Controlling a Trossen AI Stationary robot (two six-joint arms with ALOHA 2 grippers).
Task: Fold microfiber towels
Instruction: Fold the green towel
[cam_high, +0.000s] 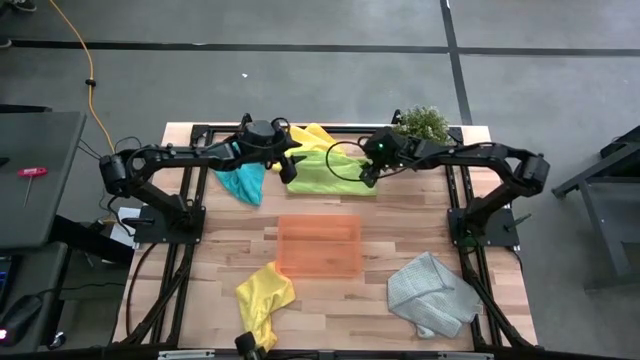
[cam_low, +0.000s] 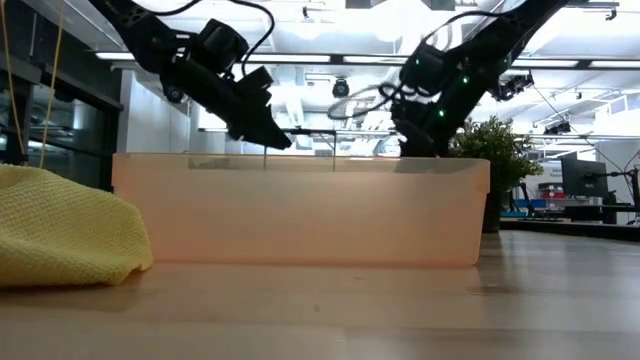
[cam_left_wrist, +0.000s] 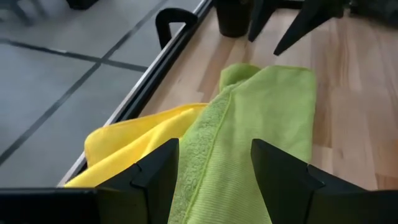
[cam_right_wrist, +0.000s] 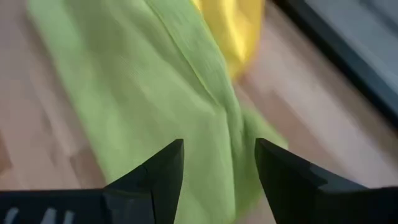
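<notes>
Left gripper (cam_high: 293, 160) and right gripper (cam_high: 366, 172), both open, above opposite ends of lime green towel (cam_high: 330, 172), gripping nothing.

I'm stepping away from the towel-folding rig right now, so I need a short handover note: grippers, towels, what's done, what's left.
Left gripper: open, over the left end of the lime green towel, holding nothing.
Right gripper: open, over that towel's right end, holding nothing.
Towels: lime green lies at the table's far edge, over a yellow towel; teal-blue towel beside them on the left; second yellow towel crumpled near left; light grey towel near right.
Orange tray: centre, nothing in it.
Done: no towel looks neatly folded.
Left: probably all five, starting with lime green.
</notes>
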